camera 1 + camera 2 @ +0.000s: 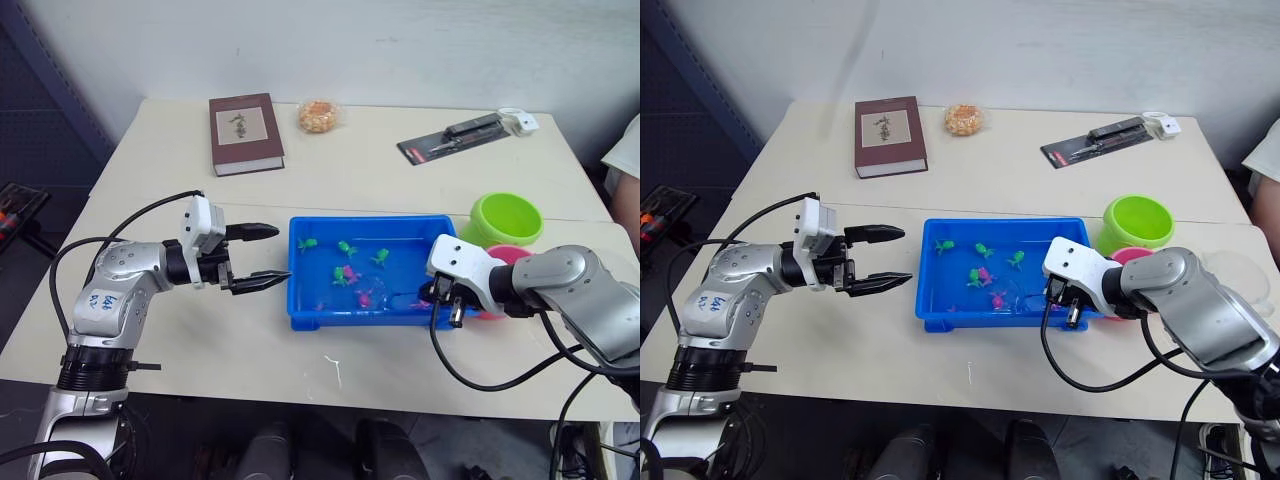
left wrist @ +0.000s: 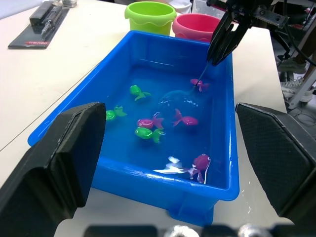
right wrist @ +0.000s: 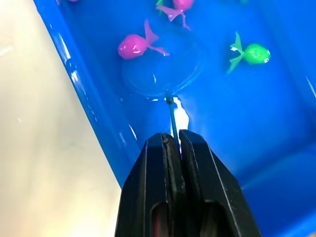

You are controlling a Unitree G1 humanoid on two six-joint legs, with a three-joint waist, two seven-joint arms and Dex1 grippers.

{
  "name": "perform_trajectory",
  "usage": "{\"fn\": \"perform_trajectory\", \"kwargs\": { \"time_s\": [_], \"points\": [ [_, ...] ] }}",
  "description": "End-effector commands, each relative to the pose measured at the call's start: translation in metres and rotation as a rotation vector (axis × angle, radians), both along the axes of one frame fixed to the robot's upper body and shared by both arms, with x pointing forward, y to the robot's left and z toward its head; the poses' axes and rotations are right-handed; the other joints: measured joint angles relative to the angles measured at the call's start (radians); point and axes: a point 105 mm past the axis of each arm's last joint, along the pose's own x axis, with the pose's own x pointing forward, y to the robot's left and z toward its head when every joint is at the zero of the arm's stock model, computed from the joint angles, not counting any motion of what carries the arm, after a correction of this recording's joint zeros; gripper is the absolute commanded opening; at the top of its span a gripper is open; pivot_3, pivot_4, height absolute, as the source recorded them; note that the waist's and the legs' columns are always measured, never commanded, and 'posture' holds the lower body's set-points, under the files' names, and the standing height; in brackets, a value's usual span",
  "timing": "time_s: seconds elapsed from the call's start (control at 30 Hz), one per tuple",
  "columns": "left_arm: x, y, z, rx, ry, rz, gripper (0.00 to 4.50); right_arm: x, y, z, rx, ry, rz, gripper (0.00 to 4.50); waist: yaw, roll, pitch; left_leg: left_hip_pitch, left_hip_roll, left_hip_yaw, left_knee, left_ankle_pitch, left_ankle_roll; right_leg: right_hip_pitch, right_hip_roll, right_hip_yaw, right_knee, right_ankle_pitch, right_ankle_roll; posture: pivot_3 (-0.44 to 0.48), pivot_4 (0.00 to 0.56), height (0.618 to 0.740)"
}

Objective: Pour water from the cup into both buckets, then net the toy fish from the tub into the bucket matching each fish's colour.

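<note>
Netting step was on, by the look of it. The right claw [image 3: 173, 140] was clamped on the thin handle of the net [image 3: 163, 66], hoop dipped under the water in the tub [image 1: 300, 318], near the middle of the tub's front side. In the right wrist view a pink fish [image 3: 134, 45] lay at the hoop's edge, prob. the target, tho I couldn't tell if it was inside the ring or just over it. A green fish [image 3: 253, 53] floated apart from the hoop. More fish, green & pink, were scattered thru the tub. The left claw [image 1: 262, 256] hung w/ fingers wide apart just left of the tub, holding nothing, above the surface [image 1: 400, 160]. The green bucket [image 1: 505, 220] and the pink bucket [image 2: 197, 27] stood side by side just past the tub's right end, pink one mostly hidden behind the right arm. Couldn't see if either had water in it. Next move, I'd judge: slide the hoop under the pink fish, lift level so it doesn't slip off, then swing over to the pink bucket and tip. Short carry, but the shallow net looked easy to spill.
</note>
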Motion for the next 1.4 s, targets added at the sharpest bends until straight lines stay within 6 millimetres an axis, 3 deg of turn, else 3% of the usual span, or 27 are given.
{"fn": "perform_trajectory", "kwargs": {
  "time_s": [0.03,0.4,0.7,0.83,1.03,1.23,1.4],
  "points": [
    [-0.005,0.002,0.012,-0.005,-0.045,-0.011,4.49,0.001,0.001,0.012,0.068,0.018,-0.018,0.0,-0.001,0.0,0.0,0.0,0.0,0.0,0.0,0.0,0.0,0.0,0.0,0.0,0.0,0.0,0.0,0.0,0.15,0.738],
    [-0.004,0.003,0.013,-0.002,-0.046,-0.006,4.49,-0.006,0.01,0.017,0.264,0.187,-0.051,0.0,-0.001,0.0,0.0,0.0,0.0,0.0,0.0,0.0,0.0,0.0,0.0,0.0,0.0,0.0,0.0,0.0,0.15,0.738],
    [-0.005,0.004,0.013,0.002,-0.046,-0.004,4.49,-0.01,-0.016,0.034,0.37,0.199,-0.101,0.0,0.003,0.0,0.0,0.0,0.0,0.0,0.0,0.0,0.0,0.0,0.0,0.0,0.0,0.0,0.0,0.0,0.15,0.738],
    [-0.005,0.001,0.014,-0.003,-0.047,-0.022,4.49,-0.016,-0.03,0.052,0.45,0.131,-0.083,0.0,0.005,0.0,0.0,0.0,0.0,0.0,0.0,0.0,0.0,0.0,0.0,0.0,0.0,0.0,0.0,0.0,0.15,0.738],
    [-0.004,-0.009,0.017,-0.014,-0.047,-0.072,4.49,-0.024,-0.057,0.049,0.465,0.024,-0.138,0.0,0.014,0.0,0.0,0.0,0.0,0.001,0.0,0.0,0.0,0.0,0.0,0.0,0.0,0.0,0.0,0.0,0.15,0.738],
    [-0.001,-0.026,0.027,-0.025,-0.061,-0.164,4.49,-0.044,-0.075,0.06,0.558,-0.185,-0.209,0.0,0.014,0.0,0.0,0.0,-0.001,0.001,0.001,0.0,0.0,0.001,0.0,0.0,0.001,0.001,0.001,0.0,0.15,0.738],
    [-0.001,-0.043,0.033,-0.053,-0.067,-0.229,4.49,-0.07,-0.097,0.066,0.539,-0.35,-0.32,0.0,0.013,0.0,0.0,0.0,0.0,0.001,0.001,0.0,0.0,0.001,0.001,0.0,0.001,0.001,0.001,0.0,0.15,0.738]
  ]
}}
